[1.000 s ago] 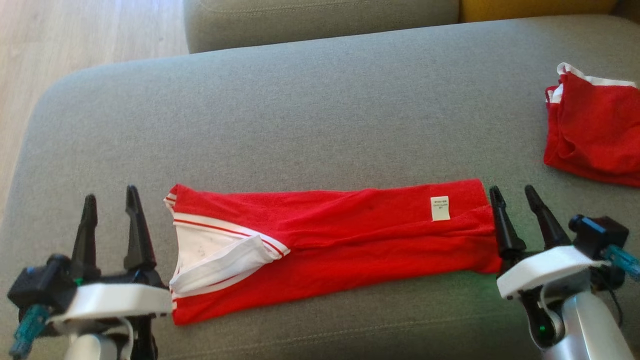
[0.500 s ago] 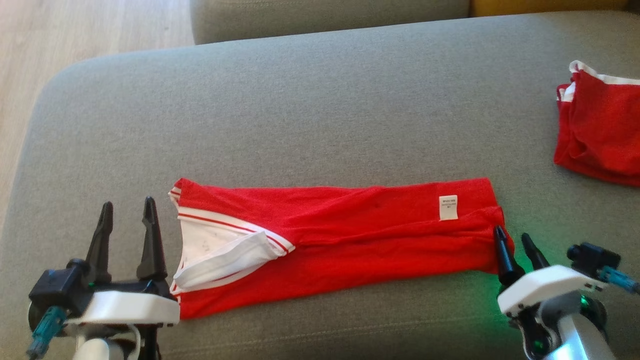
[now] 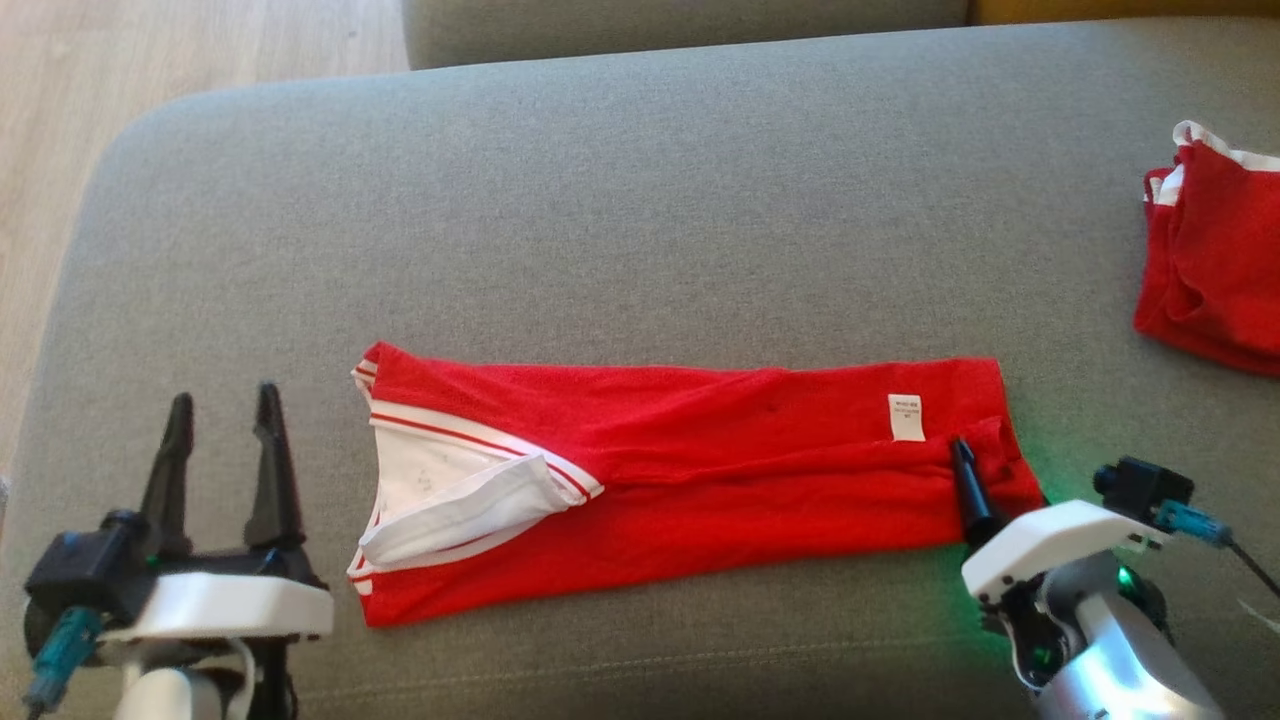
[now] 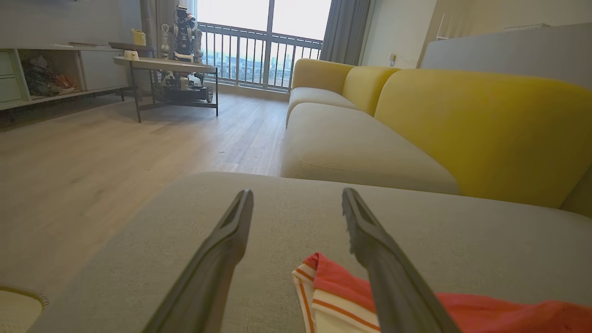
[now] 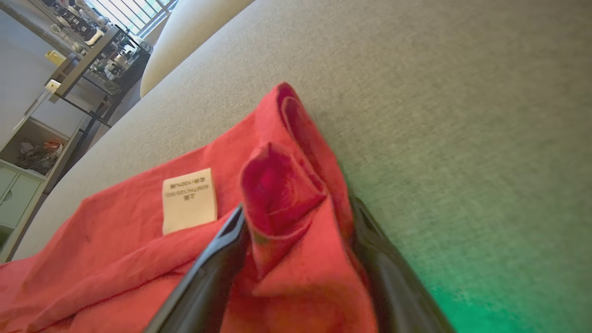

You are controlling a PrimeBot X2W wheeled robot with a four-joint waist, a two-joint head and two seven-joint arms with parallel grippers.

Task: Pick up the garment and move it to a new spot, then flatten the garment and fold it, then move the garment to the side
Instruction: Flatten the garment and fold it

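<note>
Head view. Since a second ago: right tool [image 3: 985, 470] no longer standing off beside the hem end of the garment [image 3: 700, 480]. Now pushed in onto it, one dark finger lying over the red cloth just below the white label [image 3: 906, 416], the other hidden by the fabric. Slight drift of the whole picture as well, so camera motion, not the cloth's. Garment itself much as before: a long folded strip across the near part of the grey cushion [image 3: 640, 200], collar end to the left. Left tool [image 3: 222, 400] beside that collar end, apart from it, hardly changed. Reads as the start of the next fold: lengthwise fold done, hem end about to be gripped, move to the side not yet begun. Second red garment [image 3: 1215, 270] well apart at the right edge, untouched.

Left wrist view. Left tool [image 4: 297, 194] released, fingers spread wide, nothing between them but cushion [image 4: 462, 249]. Striped collar corner of the garment [image 4: 337, 282] just beside the right-hand finger, not gripped.

Right wrist view. Right tool [image 5: 296, 217] also released, fingers at full spread, yet straddling a raised fold of the garment [image 5: 115, 240]. Cloth touching both fingers, not pinched. Label [image 5: 188, 200] just to the left of that fold. Closing here likely to catch several layers at once, so worth checking before any lift.
</note>
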